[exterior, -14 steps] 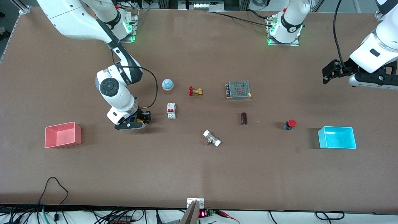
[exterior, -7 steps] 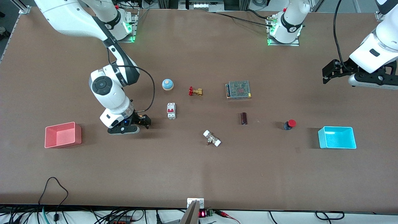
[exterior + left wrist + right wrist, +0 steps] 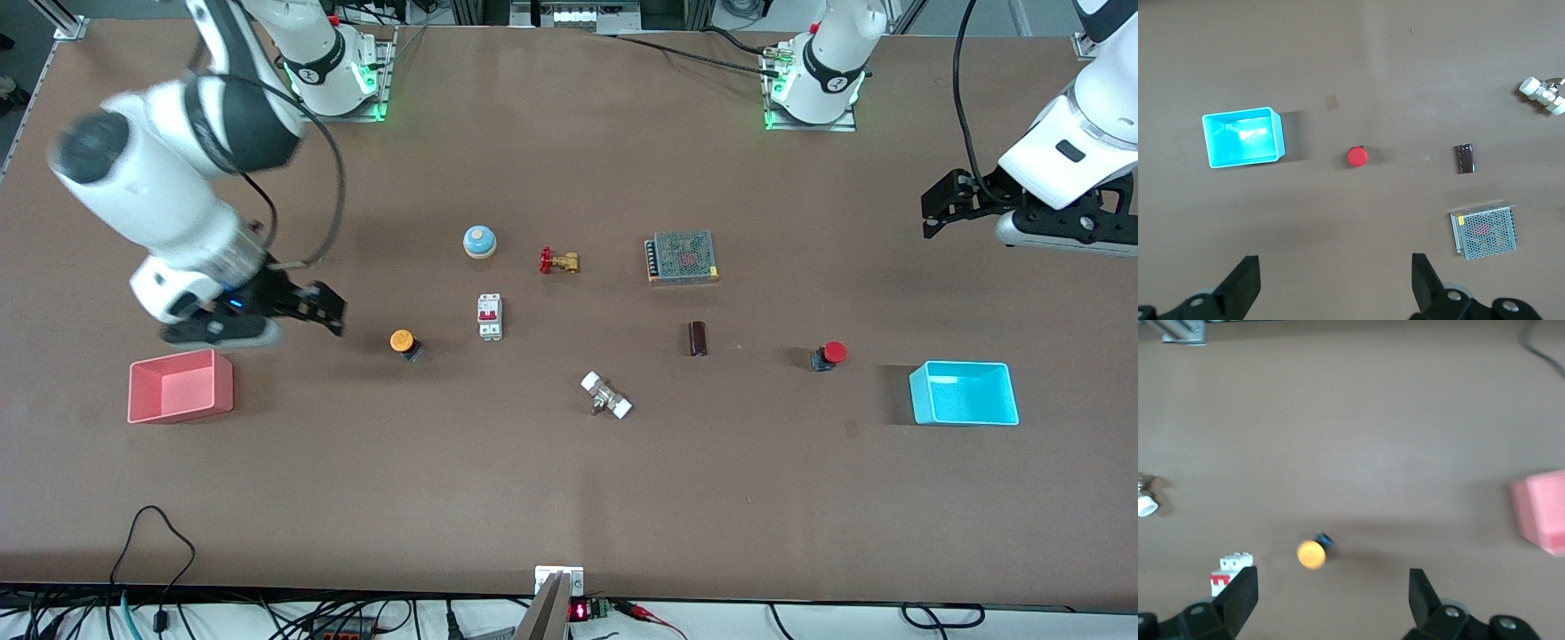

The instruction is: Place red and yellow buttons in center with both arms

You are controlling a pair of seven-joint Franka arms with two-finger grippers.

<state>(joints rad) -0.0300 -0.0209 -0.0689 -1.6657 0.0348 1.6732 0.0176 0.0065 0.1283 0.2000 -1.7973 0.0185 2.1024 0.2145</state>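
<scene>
Yellow button (image 3: 403, 341) apparently set down toward the table (image 3: 569, 498) center; red button (image 3: 829, 354) unmoved; right end effector (image 3: 324, 307) and left end effector (image 3: 932, 213) open, empty.

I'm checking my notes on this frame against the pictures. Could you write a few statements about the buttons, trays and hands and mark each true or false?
1. The yellow button sits on the table beside the breaker. True.
2. The right hand holds the yellow button. False: it is open and empty.
3. The red button lies in the cyan tray. False: it stands on the table beside it.
4. The left hand is open. True.
5. The pink tray holds a button. False: nothing in it.
</scene>
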